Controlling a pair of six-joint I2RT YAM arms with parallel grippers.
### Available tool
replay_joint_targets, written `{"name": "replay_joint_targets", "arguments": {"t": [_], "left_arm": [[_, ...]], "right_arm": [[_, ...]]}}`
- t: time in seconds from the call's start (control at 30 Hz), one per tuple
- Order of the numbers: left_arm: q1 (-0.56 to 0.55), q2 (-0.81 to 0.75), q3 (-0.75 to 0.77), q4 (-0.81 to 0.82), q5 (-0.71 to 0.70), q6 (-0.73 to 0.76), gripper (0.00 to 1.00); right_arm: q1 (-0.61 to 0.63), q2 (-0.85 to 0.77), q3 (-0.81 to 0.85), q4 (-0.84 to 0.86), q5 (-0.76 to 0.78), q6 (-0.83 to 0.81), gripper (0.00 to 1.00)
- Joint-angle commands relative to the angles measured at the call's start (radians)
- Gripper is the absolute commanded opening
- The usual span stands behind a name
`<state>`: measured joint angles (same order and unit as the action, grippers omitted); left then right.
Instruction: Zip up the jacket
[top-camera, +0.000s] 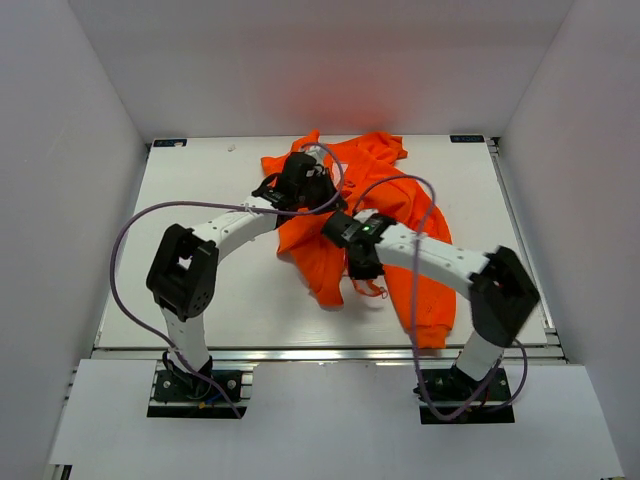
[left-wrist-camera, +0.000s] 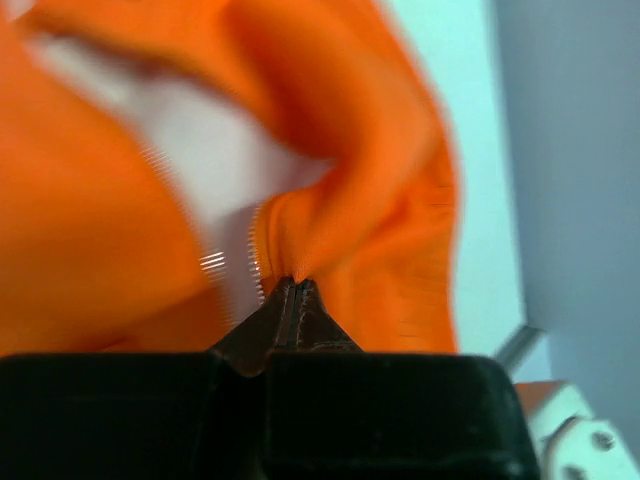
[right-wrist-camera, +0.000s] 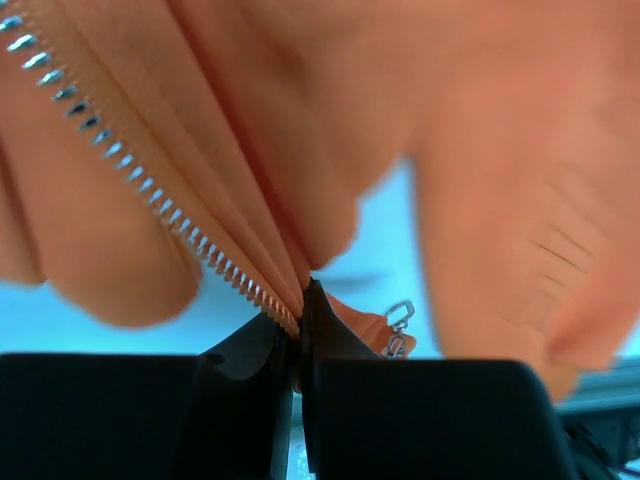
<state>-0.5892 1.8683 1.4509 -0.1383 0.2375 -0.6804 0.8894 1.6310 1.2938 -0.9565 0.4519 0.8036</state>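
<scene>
From above, the orange jacket (top-camera: 400, 200) lies in a crumpled heap on the white table (top-camera: 200, 290), toward the far middle, with one part trailing down toward the near right edge. The left gripper (top-camera: 305, 188) is at the top left of the heap. The right gripper (top-camera: 340, 228) is near the middle of it. The two are near each other, and both touch the cloth.

In the left wrist view, the left gripper's fingers (left-wrist-camera: 315, 315) are pressed together on a fold of orange cloth. A short row of zipper teeth (left-wrist-camera: 257, 255) runs just beside the pinch. The picture is blurry, so I cannot tell what the white patch behind the cloth is.

In the right wrist view, the right gripper's fingers (right-wrist-camera: 245, 350) are also squeezed tight. They pinch a folded edge of the jacket right where a long row of zipper teeth (right-wrist-camera: 150, 200) comes down. A small metal piece (right-wrist-camera: 398, 325) hangs just beside the fingers, and it is likely the zipper pull.

The jacket looks soft, light and floppy. It will likely bunch up and sag instead of keeping its shape, and loose cloth may slip out of a pinch. The best place to hold seems to be the zipper edge, because the teeth make it firmer. The pull is small and hard, so it would need a careful, tight pinch. The two zipper rows probably have to be pulled straight and lined up first.
</scene>
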Motion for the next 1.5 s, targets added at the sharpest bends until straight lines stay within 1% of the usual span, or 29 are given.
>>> {"name": "replay_joint_targets", "arguments": {"t": [0.0,0.07,0.1,0.17,0.2,0.23,0.27,0.3,0.37,0.5,0.6,0.67,0.7,0.8,0.83,0.87,0.9,0.97,1.03,1.13,1.17,1.2,1.23,1.27,1.3,1.37,1.4,1.47], "left_arm": [[0.074,-0.037,-0.078,0.029,-0.184,0.001,0.00],[0.088,-0.037,-0.127,0.038,-0.193,-0.002,0.00],[0.101,-0.038,-0.142,0.045,-0.196,-0.004,0.00],[0.112,-0.049,-0.181,0.065,-0.214,-0.004,0.00],[0.121,-0.052,-0.188,0.071,-0.219,-0.004,0.00],[0.127,-0.052,-0.195,0.075,-0.222,-0.002,0.00],[0.140,-0.049,-0.196,0.078,-0.224,-0.002,0.00],[0.146,-0.046,-0.195,0.078,-0.221,-0.002,0.00],[0.160,-0.032,-0.189,0.078,-0.207,0.004,0.00],[0.170,-0.021,-0.185,0.117,-0.123,0.034,0.00],[0.170,-0.023,-0.185,0.126,-0.067,0.041,0.00],[0.170,-0.031,-0.184,0.120,-0.044,0.051,0.00],[0.170,-0.044,-0.179,0.115,-0.034,0.062,0.28],[0.170,-0.095,-0.167,0.068,-0.061,0.090,0.83],[0.170,-0.113,-0.161,0.036,-0.073,0.097,0.89],[0.170,-0.130,-0.158,0.016,-0.089,0.104,0.92],[0.170,-0.170,-0.153,-0.006,-0.105,0.117,0.95],[0.172,-0.216,-0.155,-0.076,-0.159,0.125,0.98],[0.172,-0.298,-0.172,-0.136,-0.194,0.124,0.98],[0.172,-0.400,-0.253,-0.179,-0.242,0.111,0.98],[0.172,-0.470,-0.280,-0.187,-0.260,0.108,0.98],[0.172,-0.507,-0.346,-0.193,-0.265,0.085,0.98],[0.172,-0.544,-0.378,-0.208,-0.268,0.079,0.98],[0.172,-0.614,-0.414,-0.216,-0.270,0.070,0.98],[0.172,-0.648,-0.482,-0.234,-0.271,0.050,0.98],[0.172,-0.745,-0.543,-0.256,-0.279,0.039,0.98],[0.172,-0.774,-0.591,-0.271,-0.286,0.022,0.98],[0.172,-0.831,-0.636,-0.308,-0.293,0.007,0.98]], "right_arm": [[0.046,0.120,0.013,0.005,-0.080,-0.012,0.06],[0.078,0.179,0.030,0.042,-0.088,-0.040,0.16],[0.085,0.188,0.029,0.098,-0.131,-0.087,0.27],[0.091,0.176,-0.008,0.194,-0.217,-0.148,0.39],[0.092,0.162,-0.064,0.308,-0.336,-0.205,0.53],[0.092,0.146,-0.097,0.367,-0.401,-0.230,0.58],[0.091,0.110,-0.123,0.456,-0.521,-0.242,0.64],[0.091,0.095,-0.161,0.490,-0.576,-0.285,0.67],[0.091,0.055,-0.186,0.544,-0.678,-0.310,0.70],[0.091,-0.043,-0.232,0.568,-0.702,-0.351,0.71],[0.091,-0.112,-0.275,0.611,-0.659,-0.368,0.71],[0.088,-0.170,-0.300,0.630,-0.596,-0.360,0.72],[0.076,-0.183,-0.298,0.624,-0.575,-0.351,0.72],[0.053,-0.192,-0.274,0.553,-0.475,-0.297,0.74],[0.049,-0.192,-0.271,0.541,-0.458,-0.287,0.74],[0.048,-0.192,-0.268,0.517,-0.399,-0.270,0.74],[0.043,-0.191,-0.268,0.510,-0.385,-0.247,0.73],[0.036,-0.184,-0.268,0.507,-0.369,-0.233,0.70],[0.023,-0.166,-0.260,0.504,-0.366,-0.207,0.66],[0.019,-0.123,-0.248,0.512,-0.338,-0.172,0.64],[0.017,-0.106,-0.238,0.512,-0.332,-0.169,0.62],[0.019,-0.068,-0.211,0.507,-0.334,-0.165,0.62],[0.019,-0.047,-0.197,0.504,-0.337,-0.156,0.62],[0.019,-0.030,-0.185,0.506,-0.366,-0.158,0.60],[0.022,0.002,-0.170,0.525,-0.384,-0.158,0.59],[0.032,0.023,-0.165,0.550,-0.403,-0.138,0.59],[0.037,0.039,-0.162,0.562,-0.398,-0.129,0.59],[0.045,0.055,-0.146,0.585,-0.386,-0.109,0.59]]}}
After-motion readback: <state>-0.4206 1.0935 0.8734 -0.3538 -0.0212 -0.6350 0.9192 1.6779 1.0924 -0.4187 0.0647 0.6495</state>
